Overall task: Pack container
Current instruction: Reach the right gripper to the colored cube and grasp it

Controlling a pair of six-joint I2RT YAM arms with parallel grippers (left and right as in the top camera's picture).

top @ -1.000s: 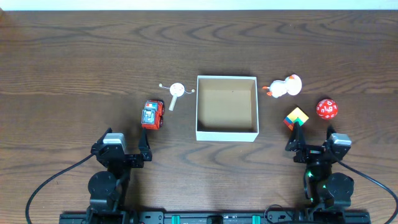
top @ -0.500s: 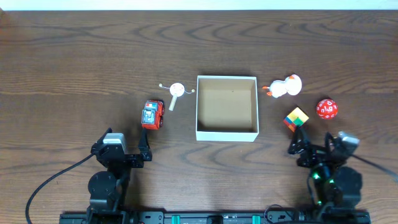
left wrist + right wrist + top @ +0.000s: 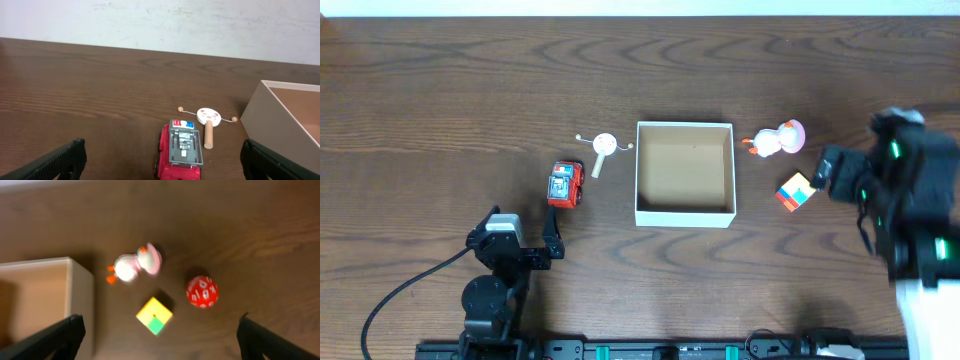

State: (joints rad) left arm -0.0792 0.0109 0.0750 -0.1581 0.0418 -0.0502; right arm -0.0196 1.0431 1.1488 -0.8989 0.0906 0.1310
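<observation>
The container point(image 3: 685, 213) is a square white box with a brown inside at the table's middle; nothing shows inside it. It also shows in the left wrist view point(image 3: 272, 120) and the right wrist view point(image 3: 80, 295). My left gripper point(image 3: 552, 245) is open and empty, well above the table in front of a red toy truck point(image 3: 565, 184), which lies between the jaws in its wrist view point(image 3: 181, 150). My right gripper point(image 3: 840, 170) is open and empty, raised high over a coloured cube point(image 3: 154, 316) and a red die point(image 3: 202, 291). The arm hides the die in the overhead view.
A white duck toy point(image 3: 778, 139) lies right of the container, seen too in the right wrist view point(image 3: 136, 265). A small white wooden rattle point(image 3: 603, 147) lies left of it. The cube point(image 3: 796, 192) sits near the container's front right corner.
My right arm has lifted from the table's front edge and swung back and up over the die and cube. The left arm and the toys have not moved.
</observation>
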